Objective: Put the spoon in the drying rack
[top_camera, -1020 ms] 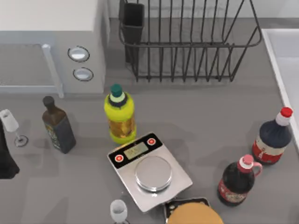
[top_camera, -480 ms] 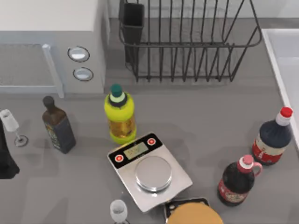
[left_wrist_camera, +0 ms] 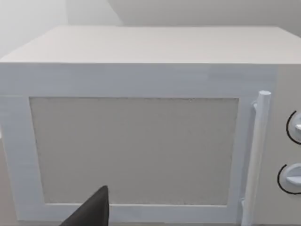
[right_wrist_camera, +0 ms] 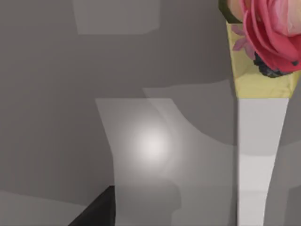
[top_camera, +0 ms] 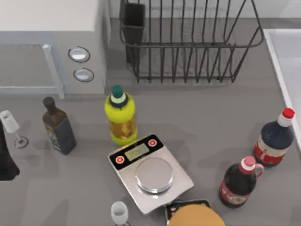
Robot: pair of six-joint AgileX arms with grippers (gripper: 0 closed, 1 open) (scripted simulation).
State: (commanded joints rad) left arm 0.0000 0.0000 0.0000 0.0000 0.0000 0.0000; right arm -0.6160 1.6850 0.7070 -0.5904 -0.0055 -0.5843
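The drying rack (top_camera: pixel 190 42) stands at the far side of the table, right of the middle, with its dark utensil cup (top_camera: pixel 134 21) at its left corner, just beside the white microwave (top_camera: pixel 51 47). From where I stand I can spot no spoon among the things on the table.

The left arm (top_camera: pixel 5 157) sits at the table's left edge, next to a small wine glass (top_camera: pixel 11 126); its wrist view faces the microwave's door (left_wrist_camera: pixel 134 150) and handle (left_wrist_camera: pixel 256 155). Whether either pincer is spread or pressed together I cannot tell.

In the middle lies a kitchen scale (top_camera: pixel 150 172), with a yellow bottle (top_camera: pixel 121 115) touching its far corner and a dark bottle (top_camera: pixel 59 127) further left. 2 dark red-labelled bottles (top_camera: pixel 275 139) (top_camera: pixel 240 181) stand near the right edge. The right wrist view looks at grey tabletop and a pink flower (right_wrist_camera: pixel 270 35).
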